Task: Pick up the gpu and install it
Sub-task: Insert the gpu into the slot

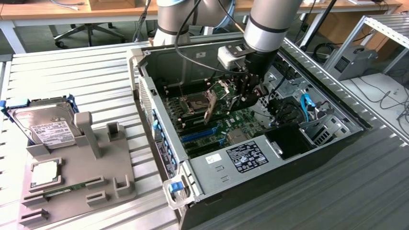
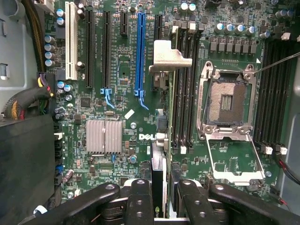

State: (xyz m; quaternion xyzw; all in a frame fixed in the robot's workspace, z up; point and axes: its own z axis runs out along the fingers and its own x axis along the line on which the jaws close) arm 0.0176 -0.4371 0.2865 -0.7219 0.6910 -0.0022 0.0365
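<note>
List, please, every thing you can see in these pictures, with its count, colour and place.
computer case: one, grey and black, open, lying on the slatted table, centre of the exterior view.
motherboard: one, green, inside the case.
blue slot: one, blue, on the motherboard.
processor socket: one, silver frame, open, on the motherboard.
gpu: one, green board with silver bracket, held edge-on above the motherboard.
hard drive: one, silver with white label, on the grey fixture at the exterior view's left.
grey fixture: one, grey, on the table beside the case.
tool: one, black, closed on the gpu, inside the case.
</note>
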